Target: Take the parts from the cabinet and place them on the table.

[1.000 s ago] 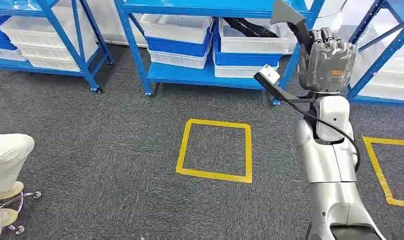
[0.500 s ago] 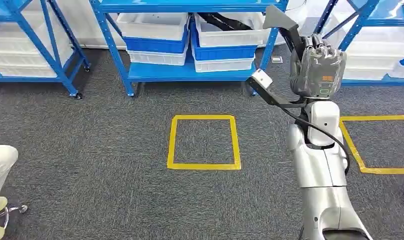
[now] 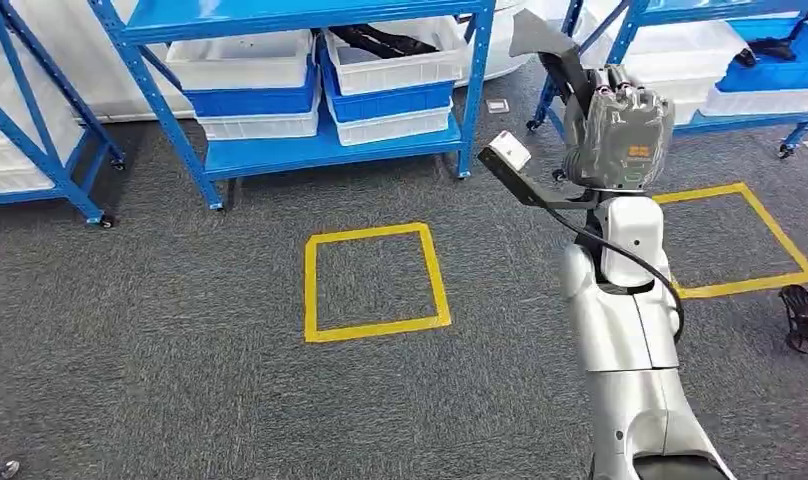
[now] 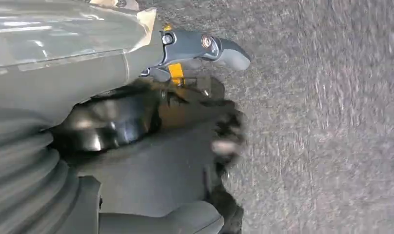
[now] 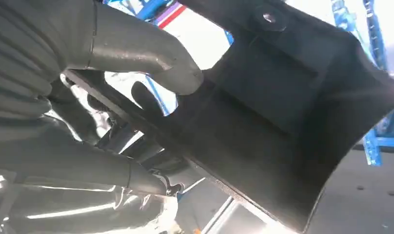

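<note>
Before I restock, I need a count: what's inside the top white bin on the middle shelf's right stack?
Long black parts lie in the white bin, poking above its rim. The bin's walls hide how many.

Dark, seemingly plastic part [image 3: 542, 42] raised in right robot hand [image 3: 620, 135].

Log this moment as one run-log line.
right hand: holds dark part raised | left hand: hangs over carpet, state unclear | blue shelves ahead | table: unseen
</note>
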`<state>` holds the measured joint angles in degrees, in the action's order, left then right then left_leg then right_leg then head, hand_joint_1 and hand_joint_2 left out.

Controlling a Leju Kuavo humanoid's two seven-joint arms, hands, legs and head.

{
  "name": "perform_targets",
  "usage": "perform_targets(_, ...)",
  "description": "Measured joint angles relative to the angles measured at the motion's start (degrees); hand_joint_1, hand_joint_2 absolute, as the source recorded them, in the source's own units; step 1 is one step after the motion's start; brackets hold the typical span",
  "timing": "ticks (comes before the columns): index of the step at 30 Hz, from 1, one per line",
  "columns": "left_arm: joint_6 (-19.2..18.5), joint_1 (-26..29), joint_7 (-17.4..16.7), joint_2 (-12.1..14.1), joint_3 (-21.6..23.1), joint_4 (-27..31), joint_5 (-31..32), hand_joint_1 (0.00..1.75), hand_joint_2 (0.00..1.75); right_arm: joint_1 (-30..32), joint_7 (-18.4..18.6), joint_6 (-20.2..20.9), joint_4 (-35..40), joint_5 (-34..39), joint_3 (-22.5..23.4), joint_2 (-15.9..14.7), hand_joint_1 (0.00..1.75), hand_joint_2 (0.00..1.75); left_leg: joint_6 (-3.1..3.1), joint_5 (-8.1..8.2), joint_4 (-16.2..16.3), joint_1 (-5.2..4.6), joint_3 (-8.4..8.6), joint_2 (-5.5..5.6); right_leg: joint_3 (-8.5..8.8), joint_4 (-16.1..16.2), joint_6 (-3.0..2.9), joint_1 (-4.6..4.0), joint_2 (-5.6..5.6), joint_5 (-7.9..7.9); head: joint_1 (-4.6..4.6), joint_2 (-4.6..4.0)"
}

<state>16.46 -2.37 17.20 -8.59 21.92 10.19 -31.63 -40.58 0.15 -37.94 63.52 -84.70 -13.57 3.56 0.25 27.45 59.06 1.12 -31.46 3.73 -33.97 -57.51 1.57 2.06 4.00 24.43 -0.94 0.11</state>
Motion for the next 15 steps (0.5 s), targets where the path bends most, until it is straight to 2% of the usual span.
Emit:
perform_targets(1, 0.6, 0.1, -0.1, -0.1, -0.1, -0.1, -0.2, 0.0, 1.75, -0.3, 0.0, 0.1, 0.0, 0.0, -0.1, 0.3, 1.75, 1.75, 0.05, 0.39, -0.8, -0.03, 0.4, 1.41, -0.52, -0.2, 0.52, -0.46, 0.61, -0.32, 0.09, 0.0)
perform_targets(4, 1.5, 0.0, -0.4, -0.1, -0.3, -0.1, -0.7, 0.0, 1.75, -0.3, 0.0, 0.3, 0.0, 0.1, -0.4, 0.8, 1.75, 1.75, 0.97, 0.36, -0.9, -0.6, -0.09, -0.19, -1.45, 0.4, 2.09, 0.11, 2.3, -1.4, 0.02, 0.0)
perform_targets(5, 1.5, 0.0, -0.4, -0.3, -0.3, -0.1, -0.6, 0.0, 1.75, -0.3, 0.0, 0.3, 0.0, 0.1, -0.4, 0.7, 1.75, 1.75, 1.77, -0.25, -1.7, -0.3, -0.17, -1.07, -2.21, 0.3, 2.45, -0.16, 2.48, -1.51, 0.05, 0.0)
perform_targets(6, 1.6, -0.1, -0.4, -0.3, -0.3, -0.2, -0.6, 0.0, 1.75, -0.4, 0.0, 0.3, 0.0, 0.2, -0.4, 0.7, 1.75, 1.75, 2.29, -0.61, -1.8, -0.31, -0.08, -1.8, -2.91, -0.8, 2.2, -0.16, -0.22, -0.7, 0.15, 0.0)
perform_targets(7, 1.6, -0.1, -0.4, -0.3, -0.3, -0.2, -0.6, 0.0, 1.75, -0.6, 0.0, 0.3, 0.0, 0.2, -0.4, 0.7, 1.75, 1.75, 2.77, -0.82, -1.8, -0.42, -0.44, -2.31, -4.1, -3.6, 1.86, -0.41, -2.32, 1.08, 0.57, 0.0)
perform_targets(8, 1.6, -0.1, -0.4, -0.3, -0.4, -0.2, -0.7, 0.0, 1.75, -0.7, 0.0, 0.3, 0.0, 0.3, -0.5, 0.9, 1.75, 1.75, 2.93, -0.92, -1.8, -0.64, -0.7, -3.09, -6.2, -8.3, 1.6, -0.41, -3.12, 3.34, 0.7, 0.0)
perform_targets(9, 1.6, -0.1, -0.5, -0.4, -0.4, -0.3, -0.7, 0.0, 1.75, -0.6, 0.0, 0.4, 0.0, 0.3, -0.5, 1.0, 1.75, 1.75, 3.11, -1.04, -1.8, -0.81, -0.96, -3.98, -8.47, -13.7, 1.44, -0.41, -3.32, 5.56, 0.57, 0.0)
perform_targets(10, 1.6, -0.1, -0.5, -0.4, -0.5, -0.3, -0.7, 0.0, 1.75, -0.5, 0.0, 0.4, 0.0, 0.3, -0.6, 1.0, 1.75, 1.75, 3.32, -1.18, -1.8, -0.97, -1.22, -4.71, -10.15, -17.9, 1.49, -0.42, -3.34, 6.95, 0.72, 0.0)
perform_targets(11, 1.6, -0.1, -0.5, -0.4, -0.5, -0.3, -0.7, 0.0, 1.75, -0.4, 0.0, 0.4, 0.0, 0.3, -0.6, 1.0, 1.75, 1.75, 3.42, -1.27, -1.8, -1.13, -1.37, -5.42, -10.5, -19.4, 1.84, -0.41, -3.38, 7.23, 0.76, 0.0)
perform_targets(12, 1.6, -0.1, -0.5, -0.4, -0.6, -0.3, -0.7, 0.0, 1.75, -0.4, 0.0, 0.4, 0.0, 0.3, -0.6, 1.0, 1.75, 1.75, 3.46, -1.32, -1.7, -1.29, -1.44, -6.02, -9.25, -17.9, 2.12, -0.43, -3.44, 6.7, 0.79, 0.0)
perform_targets(13, 1.7, -0.1, -0.5, -0.4, -0.6, -0.3, -0.7, 0.0, 1.75, -0.4, 0.0, 0.5, 0.0, 0.4, -0.6, 0.9, 1.75, 1.75, 3.45, -1.33, -1.7, -1.44, -1.43, -6.75, -6.32, -13.3, 2.4, -0.52, -3.7, 5.17, 0.9, 0.0)
perform_targets(14, 2.1, -0.1, -0.6, -0.5, -0.7, -0.3, -0.7, 0.0, 1.75, -0.6, 0.0, 0.6, 0.0, 0.6, -0.6, 1.0, 1.75, 1.75, 3.43, -1.33, -1.7, -1.53, -1.34, -7.38, -2.97, -7.7, 2.5, -0.68, -4.44, 3.46, 0.85, 0.0)
perform_targets(15, 2.4, -0.1, -0.7, -0.5, -0.7, -0.3, -0.8, 0.0, 1.75, -0.9, -0.2, 0.8, 0.0, 0.9, -0.7, 1.1, 1.75, 1.75, 3.41, -1.33, -1.7, -1.7, -1.25, -7.94, 0.36, -2.1, 2.21, -1.16, -6.89, 2.03, 0.9, 0.0)
